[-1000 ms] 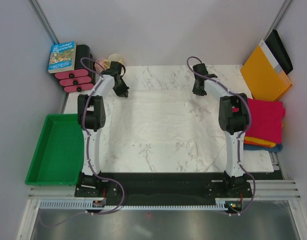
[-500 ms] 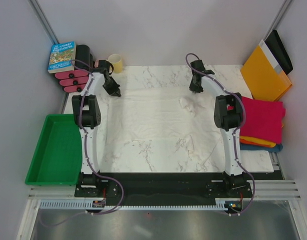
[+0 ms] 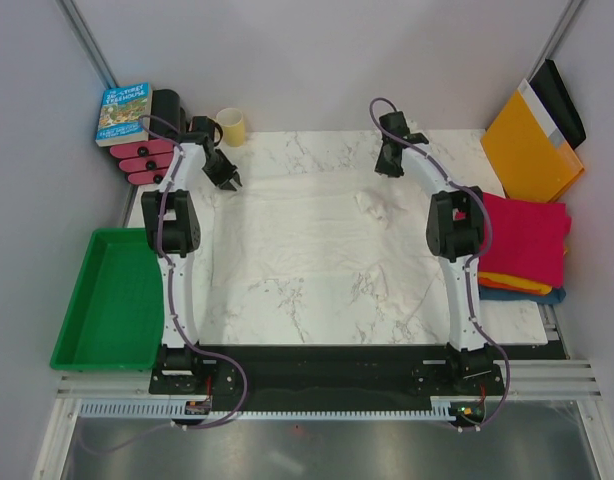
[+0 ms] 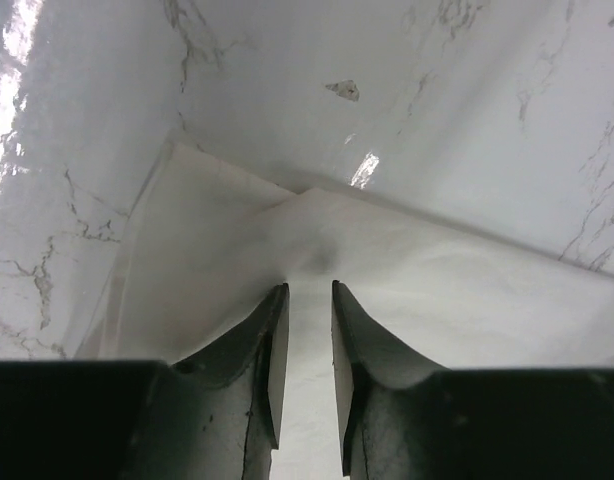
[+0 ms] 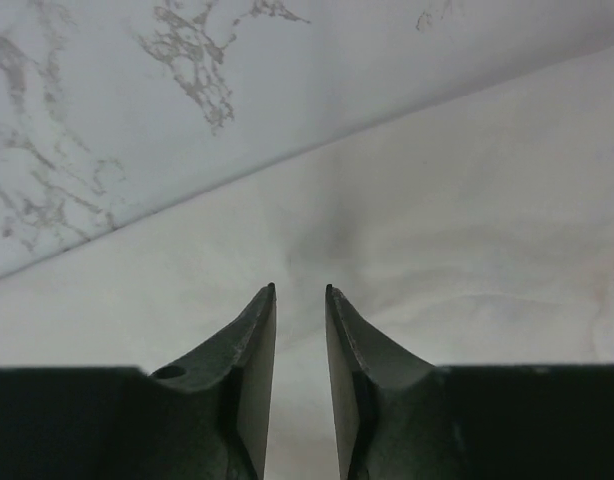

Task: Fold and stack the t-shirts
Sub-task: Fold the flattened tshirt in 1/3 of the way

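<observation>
A large, wrinkled white cloth t-shirt (image 3: 307, 250) lay spread across the marbled white table (image 3: 317, 148). The left gripper (image 4: 309, 290) and right gripper (image 5: 299, 290) sat over its far hem, jaws slightly parted, pinching nothing. Folded crimson, orange and blue shirts (image 3: 532, 240) were stacked at the table's right edge.

SITE: robot lab test cell | SIGNS: plain white panel walls (image 3: 317, 60) beyond left tool (image 3: 231, 181) and right tool (image 3: 388, 167); twin arms (image 3: 179, 280) bolted to black base plate (image 3: 327, 362); aluminium rails (image 3: 577, 378) behind; marbled bench (image 3: 317, 150)
</observation>
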Robot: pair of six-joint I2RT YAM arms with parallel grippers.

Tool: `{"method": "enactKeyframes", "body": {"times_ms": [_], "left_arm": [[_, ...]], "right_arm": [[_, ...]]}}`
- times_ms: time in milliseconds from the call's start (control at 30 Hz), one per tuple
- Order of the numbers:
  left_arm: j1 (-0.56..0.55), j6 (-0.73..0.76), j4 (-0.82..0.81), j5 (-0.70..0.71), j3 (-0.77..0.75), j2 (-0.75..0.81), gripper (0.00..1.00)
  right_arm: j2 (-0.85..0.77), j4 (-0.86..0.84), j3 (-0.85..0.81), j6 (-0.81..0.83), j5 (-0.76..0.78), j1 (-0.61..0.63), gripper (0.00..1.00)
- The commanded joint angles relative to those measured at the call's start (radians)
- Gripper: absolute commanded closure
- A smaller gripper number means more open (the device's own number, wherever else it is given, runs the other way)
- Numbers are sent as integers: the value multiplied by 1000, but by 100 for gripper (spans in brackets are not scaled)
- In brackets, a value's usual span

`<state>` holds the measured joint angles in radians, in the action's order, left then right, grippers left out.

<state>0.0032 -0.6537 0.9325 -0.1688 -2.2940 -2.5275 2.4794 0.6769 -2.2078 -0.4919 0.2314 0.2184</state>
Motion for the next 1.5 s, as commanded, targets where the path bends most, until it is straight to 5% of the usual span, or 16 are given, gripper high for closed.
{"method": "enactKeyframes", "body": {"times_ms": [0,67,200,300,533,767,1100,1467], "left_arm": [[9,-9,-41,-41,-24,159,68],[-25,-3,-46,-67,28,185,68],[-68,19,-63,-61,194,301,69],[-120,20,-125,-41,367,377,70],[-259,2,-248,29,704,601,71],[-275,6,-282,64,932,745,71],[-281,3,-307,55,1021,783,72],[-315,12,-317,61,1024,789,72]], "right_arm": [[-221,-13,44,15,17,51,65],[-301,-40,112,19,14,65,64],[-447,-131,423,24,-1,94,95],[-505,-174,570,29,16,99,100],[-487,-238,652,33,17,99,100],[-441,-241,675,7,-26,117,100],[-481,-246,853,-19,-3,150,100],[-603,-258,714,10,57,154,93]]}}
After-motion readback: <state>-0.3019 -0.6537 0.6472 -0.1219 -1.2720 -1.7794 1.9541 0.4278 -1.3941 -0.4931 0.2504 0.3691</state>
